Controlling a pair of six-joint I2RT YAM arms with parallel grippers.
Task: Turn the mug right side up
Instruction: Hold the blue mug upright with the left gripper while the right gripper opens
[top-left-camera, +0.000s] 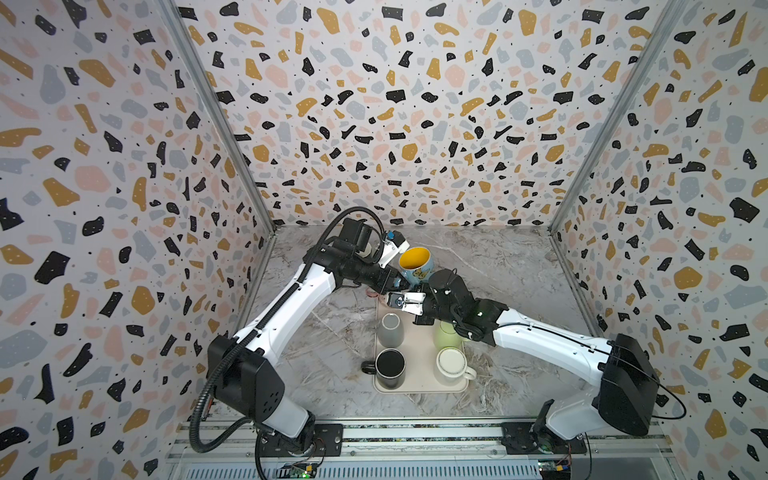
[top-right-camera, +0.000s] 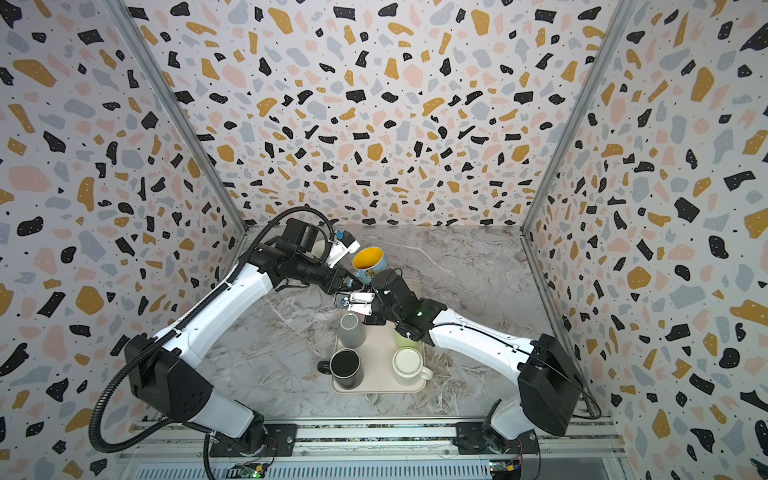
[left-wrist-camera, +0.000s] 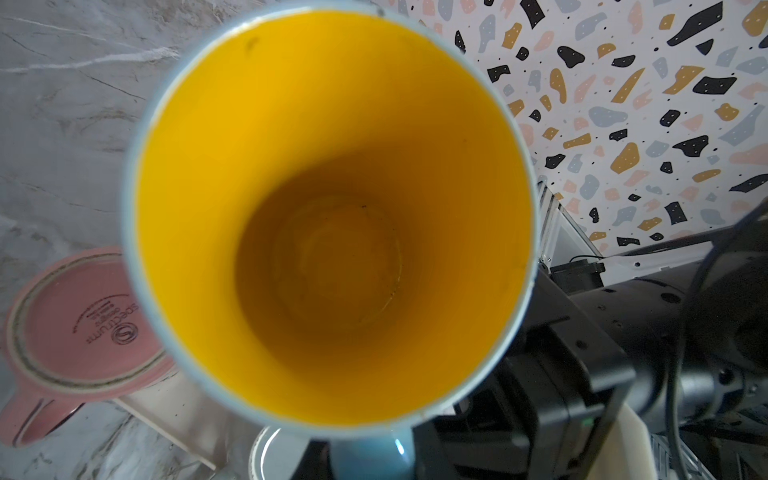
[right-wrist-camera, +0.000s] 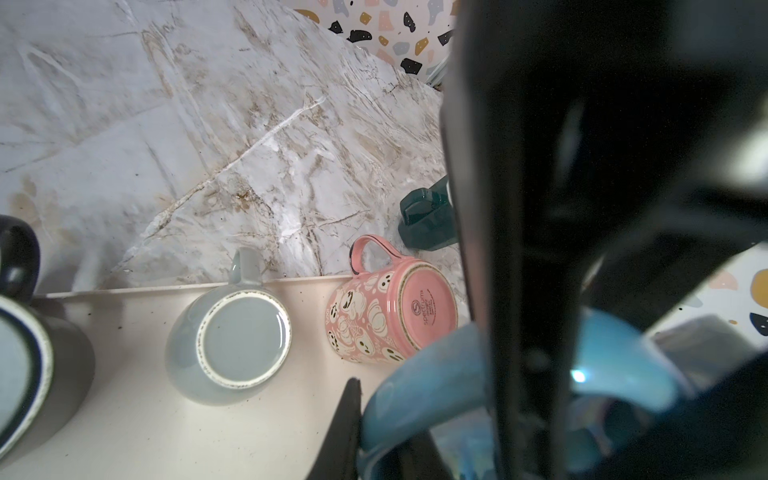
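The mug (top-left-camera: 415, 264) (top-right-camera: 369, 262) is light blue outside with a butterfly print and yellow inside. It hangs above the far end of the tray, mouth tilted upward. Its yellow inside (left-wrist-camera: 332, 208) fills the left wrist view. My left gripper (top-left-camera: 397, 284) (top-right-camera: 351, 284) (left-wrist-camera: 370, 465) reaches in from the left at the mug's lower side, its black fingers set across the blue handle (right-wrist-camera: 424, 386). My right gripper (top-left-camera: 419, 289) (top-right-camera: 370, 289) (right-wrist-camera: 386, 415) comes from the right under the mug and is shut on that same handle. Both grippers' fingertips are mostly hidden.
A beige tray (top-left-camera: 419, 374) lies below with a grey mug (top-left-camera: 390, 330) upside down, a black mug (top-left-camera: 390, 368), a white mug (top-left-camera: 451, 365) and a green cup (top-left-camera: 444, 336) under my right arm. A pink mug (right-wrist-camera: 390, 316) stands upside down at the tray's far left corner.
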